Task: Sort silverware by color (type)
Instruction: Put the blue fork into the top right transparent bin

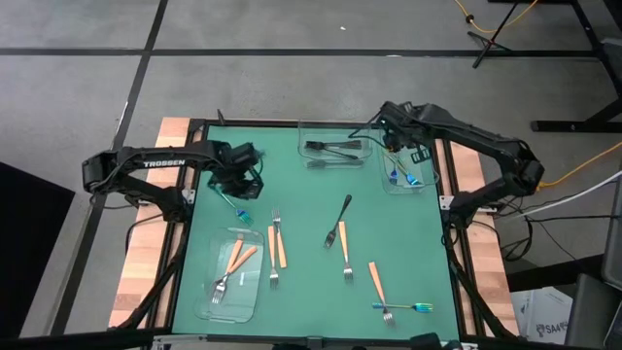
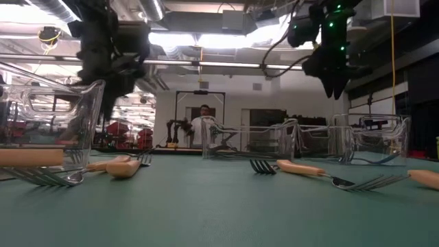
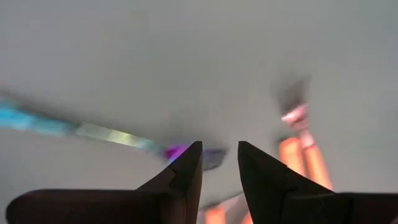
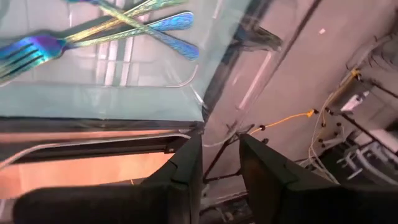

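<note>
An iridescent fork lies loose on the green mat by the left edge. My left gripper hovers just above it, pointing steeply down, open by a narrow gap with nothing between the fingers; the fork lies just beyond the fingertips. My right gripper hangs open and empty above the far edge of the right clear tray, which holds iridescent forks. A black fork, orange-handled forks and another iridescent fork lie loose on the mat.
A clear tray at the far edge holds black utensils. A clear tray at the near left holds orange-handled forks. Beyond the mat's left and right sides lie wooden strips and the arm bases. A person stands far behind the table.
</note>
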Tool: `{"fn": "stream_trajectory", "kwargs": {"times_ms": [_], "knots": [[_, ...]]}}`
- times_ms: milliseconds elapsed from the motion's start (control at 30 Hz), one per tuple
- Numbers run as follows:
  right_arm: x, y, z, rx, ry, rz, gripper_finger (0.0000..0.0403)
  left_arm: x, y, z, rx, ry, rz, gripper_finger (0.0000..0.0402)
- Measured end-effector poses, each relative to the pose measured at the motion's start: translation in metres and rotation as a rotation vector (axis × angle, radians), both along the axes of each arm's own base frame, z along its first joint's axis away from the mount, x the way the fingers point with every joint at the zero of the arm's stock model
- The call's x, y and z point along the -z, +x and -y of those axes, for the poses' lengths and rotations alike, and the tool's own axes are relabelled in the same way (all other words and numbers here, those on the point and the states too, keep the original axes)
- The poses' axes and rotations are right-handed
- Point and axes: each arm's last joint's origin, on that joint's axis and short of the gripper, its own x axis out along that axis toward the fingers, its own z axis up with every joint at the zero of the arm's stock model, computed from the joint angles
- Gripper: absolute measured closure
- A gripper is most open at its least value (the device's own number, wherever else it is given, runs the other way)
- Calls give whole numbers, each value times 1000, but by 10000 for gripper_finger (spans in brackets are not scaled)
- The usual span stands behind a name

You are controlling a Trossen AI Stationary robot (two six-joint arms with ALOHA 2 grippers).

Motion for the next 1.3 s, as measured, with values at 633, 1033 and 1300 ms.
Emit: {"fn": "stream_trajectory", "kwargs": {"times_ms": [633, 1033, 1300], "knots": [[-19, -13, -13, 250, 34, 318, 306, 19, -27, 10, -334, -37, -321, 305], [-19, -13, -14, 317, 46, 366, 306, 43, -27, 10, -436, 0, -254, 305], [-19, -13, -14, 317, 46, 366, 306, 55, -32, 12, -486, -16, -252, 305]]}}
